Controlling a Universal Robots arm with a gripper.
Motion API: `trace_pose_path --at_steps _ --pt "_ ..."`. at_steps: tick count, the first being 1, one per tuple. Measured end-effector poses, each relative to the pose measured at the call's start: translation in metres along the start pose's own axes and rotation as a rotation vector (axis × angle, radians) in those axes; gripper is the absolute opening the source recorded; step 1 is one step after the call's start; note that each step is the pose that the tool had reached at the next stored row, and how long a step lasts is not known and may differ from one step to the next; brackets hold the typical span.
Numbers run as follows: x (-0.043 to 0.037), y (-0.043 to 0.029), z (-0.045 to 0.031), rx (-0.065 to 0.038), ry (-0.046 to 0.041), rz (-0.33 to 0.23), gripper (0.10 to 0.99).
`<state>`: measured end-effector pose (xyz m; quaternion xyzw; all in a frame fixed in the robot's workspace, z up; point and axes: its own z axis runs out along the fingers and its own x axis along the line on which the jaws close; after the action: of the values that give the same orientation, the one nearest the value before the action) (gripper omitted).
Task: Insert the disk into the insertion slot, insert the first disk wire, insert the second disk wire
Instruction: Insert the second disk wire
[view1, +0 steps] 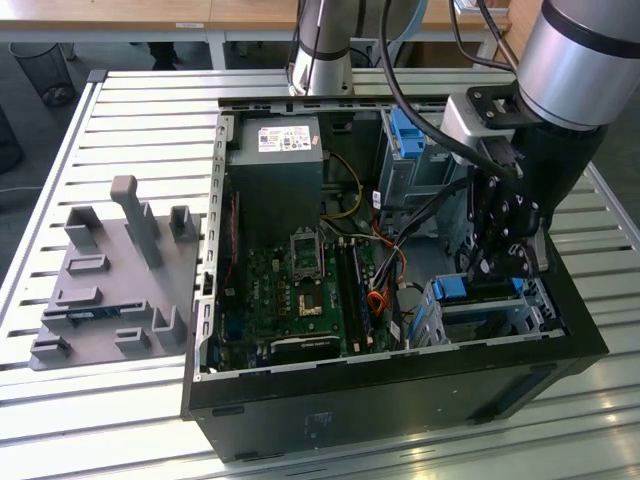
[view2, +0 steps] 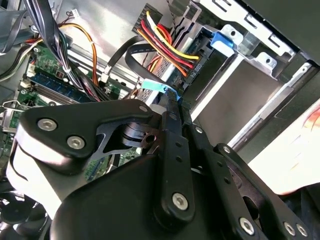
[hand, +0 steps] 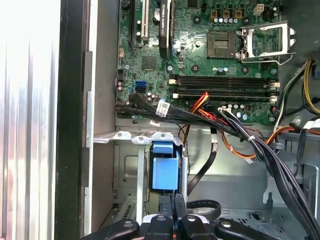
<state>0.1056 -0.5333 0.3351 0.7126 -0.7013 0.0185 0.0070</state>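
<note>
The disk (view1: 455, 288) lies in the insertion slot (view1: 492, 318) at the near corner of the open computer case, on the exterior view's right. Its bright blue carrier (hand: 165, 172) shows inside the silver cage (hand: 127, 165) in the first wrist view. My gripper (view1: 497, 270) reaches down into the case right at the disk's end. Its black fingers (hand: 161, 207) stand close together. In the second wrist view the gripper (view2: 172, 97) is shut on a light-blue connector (view2: 152, 85) at the end of a flat black disk wire (view2: 134, 55).
The green motherboard (view1: 300, 290) and the grey power supply (view1: 275, 170) fill the case's other half. A taller grey bay with a blue tab (view1: 408, 135) stands at the back. Bundled wires (hand: 260, 145) cross near the cage. A grey fixture (view1: 110, 270) sits beside the case.
</note>
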Motion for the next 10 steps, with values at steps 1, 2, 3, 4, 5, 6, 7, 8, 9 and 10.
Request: trace_pose_path --at_steps 1,2,3,4,5,6,7,8,9,10 --pt "0.0002 0.0000 0.0000 0.000 -0.0001 0.000 0.141" --pt "0.0002 0.0000 0.0000 0.000 0.0000 0.000 0.141" --pt "0.0002 -0.0002 0.0001 0.000 -0.0001 0.000 0.141" --pt "0.0002 -0.0005 0.0001 0.000 -0.0001 0.000 0.141" --pt "0.0003 -0.0009 0.0002 0.000 0.0000 0.000 0.141" --pt "0.0003 -0.0011 0.0003 0.000 -0.0001 0.000 0.141" --pt "0.0003 -0.0015 0.0004 0.000 -0.0001 0.000 0.141" --pt "0.0003 -0.0018 0.0005 0.000 -0.0001 0.000 0.141" --pt "0.0003 -0.0022 0.0006 0.000 -0.0001 0.000 0.141" --pt "0.0003 -0.0026 0.0006 0.000 -0.0001 0.000 0.141"
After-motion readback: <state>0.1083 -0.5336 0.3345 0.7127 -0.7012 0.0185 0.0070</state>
